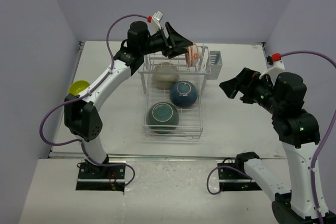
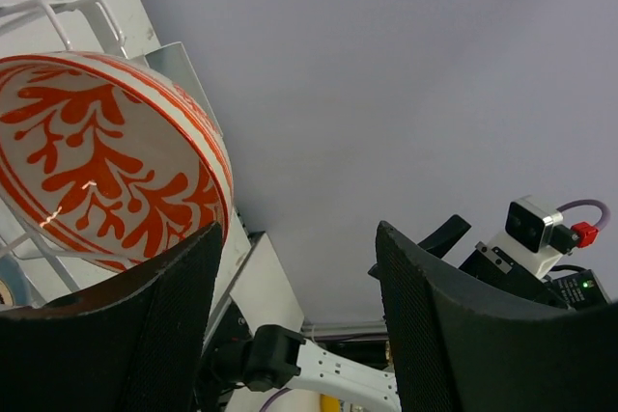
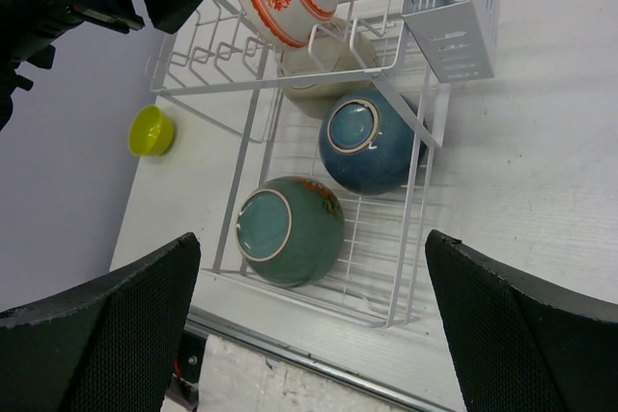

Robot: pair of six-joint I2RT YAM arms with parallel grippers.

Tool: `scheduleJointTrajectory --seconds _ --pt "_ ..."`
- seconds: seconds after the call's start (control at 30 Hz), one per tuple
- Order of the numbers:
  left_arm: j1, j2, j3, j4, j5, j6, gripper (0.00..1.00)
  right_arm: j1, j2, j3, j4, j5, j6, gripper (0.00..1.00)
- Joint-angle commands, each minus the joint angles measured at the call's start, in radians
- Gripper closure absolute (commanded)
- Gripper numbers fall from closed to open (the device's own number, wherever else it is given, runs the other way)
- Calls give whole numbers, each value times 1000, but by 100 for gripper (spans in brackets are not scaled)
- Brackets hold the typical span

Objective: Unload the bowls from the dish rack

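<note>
1. Pale grey walls close in a white table (image 1: 236,129). The dish rack (image 1: 191,124) sits mid-frame in the overhead view.
2. Done, as I judge it: one yellow-green bowl (image 1: 79,86) stands on the table at the left edge, well apart from the rack.
3. Left to unload: four bowls.
   - The patterned bowl (image 1: 192,54) stands on edge in the raised shelf.
   - The beige bowl (image 1: 165,75) sits below that shelf.
   - The blue bowl (image 1: 184,93) and teal bowl (image 1: 163,116) lie upside down on the grid base.
4. The left claw (image 1: 181,43) is partly open and empty, just beside the patterned bowl. The right claw (image 1: 231,85), wide open and also empty, hangs right of the rack.
5. Hard to make out:
   - I cannot tell whether a left finger touches the patterned rim.
   - The shelf partly hides the beige bowl.
   - The left arm cuts off part of the yellow-green one.
</note>
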Motion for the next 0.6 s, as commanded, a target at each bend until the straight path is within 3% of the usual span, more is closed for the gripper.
scheduleJointTrajectory --seconds 0.0,0.57 --pt "-3 14 40 -12 -21 15 34 5 -10 4 25 20 3 1" --pt "-5 43 69 -82 -74 50 34 5 -19 -6 25 9 -4 1"
